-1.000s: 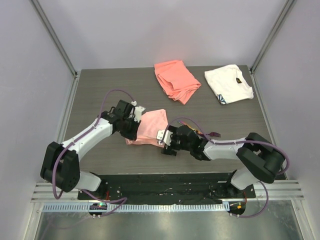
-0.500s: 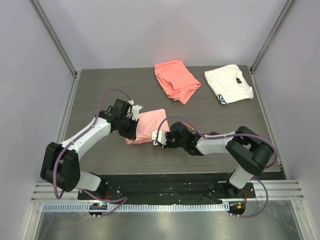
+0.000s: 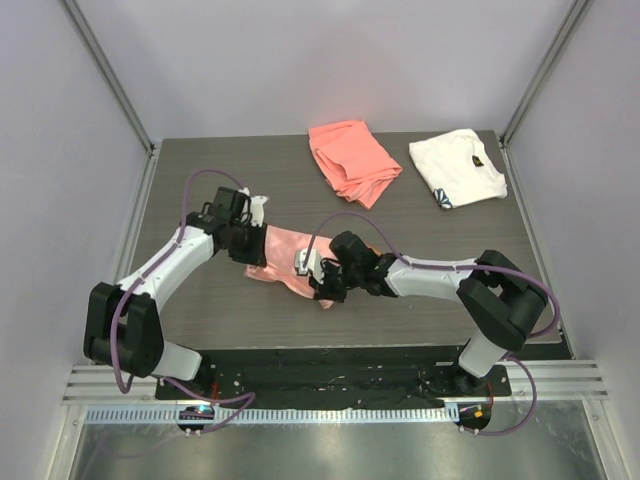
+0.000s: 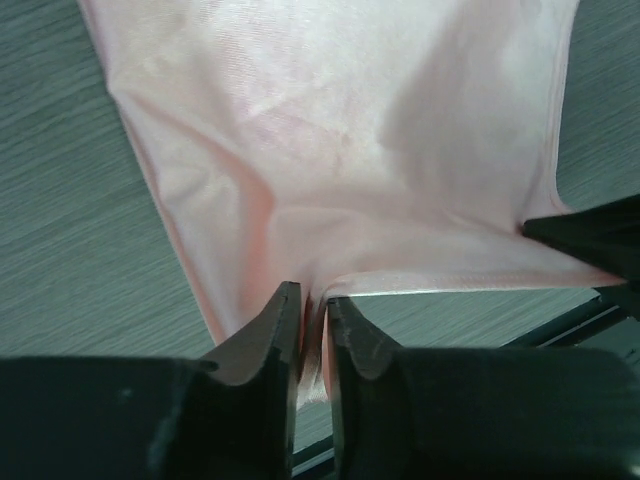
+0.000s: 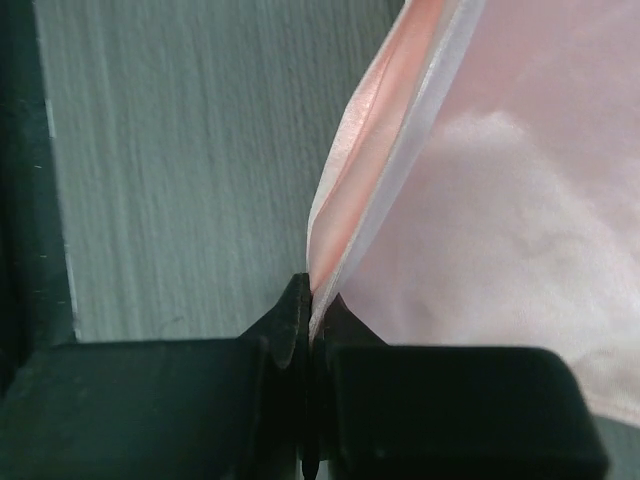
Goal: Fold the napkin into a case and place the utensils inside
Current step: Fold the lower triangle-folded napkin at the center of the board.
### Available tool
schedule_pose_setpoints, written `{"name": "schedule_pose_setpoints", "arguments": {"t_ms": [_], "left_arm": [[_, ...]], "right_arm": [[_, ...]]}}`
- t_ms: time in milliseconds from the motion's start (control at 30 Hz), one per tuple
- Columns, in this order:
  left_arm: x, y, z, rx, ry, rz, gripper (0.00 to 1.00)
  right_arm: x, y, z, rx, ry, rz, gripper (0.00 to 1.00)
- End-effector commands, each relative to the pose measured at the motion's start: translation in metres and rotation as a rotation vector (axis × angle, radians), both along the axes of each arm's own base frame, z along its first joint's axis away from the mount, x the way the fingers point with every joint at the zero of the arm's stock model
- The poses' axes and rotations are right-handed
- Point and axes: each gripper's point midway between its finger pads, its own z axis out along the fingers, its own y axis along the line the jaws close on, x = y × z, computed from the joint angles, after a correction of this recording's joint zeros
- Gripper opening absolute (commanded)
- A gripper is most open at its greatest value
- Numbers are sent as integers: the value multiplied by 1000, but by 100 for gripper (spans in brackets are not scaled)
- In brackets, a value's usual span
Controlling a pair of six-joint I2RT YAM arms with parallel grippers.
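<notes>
Pincer check: left pincer (image 4: pixel 312 300) and right pincer (image 5: pixel 312 290) both clenched on napkin (image 3: pixel 283 250); folding step.
Holds at 9 and 5 o'clock; next you likely let go with the left pincer.

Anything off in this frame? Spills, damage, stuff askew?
No spills or damage. The napkin lies bunched and askew, pinched at its edges by the left gripper and right gripper, not yet a case. The utensils show only a bit, behind the right gripper in the top view.

Glossy satin-like pink napkin (image 4: pixel 350 150) on matt wood-grain table (image 4: pixel 60 250)
</notes>
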Motion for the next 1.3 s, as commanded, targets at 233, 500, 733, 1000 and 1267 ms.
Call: {"name": "schedule_pose_setpoints", "arguments": {"t_ms": [233,500,733,1000,1267], "left_arm": [[35,20,37,-122,-3,264,68],[13,60,45,-94,98,672,88],[-39,61,25,-191,245,965,91],[-34,74,2,-158,208,922,88],[-20,58,-10,-227,170,772,87]], "right_arm": [[-27,18,3,119,419,-18,1],[-17,21,9,187,517,-119,1],[-16,28,15,245,562,-158,1],[-21,28,18,270,577,-142,1],[-23,30,19,288,593,-140,1]]}}
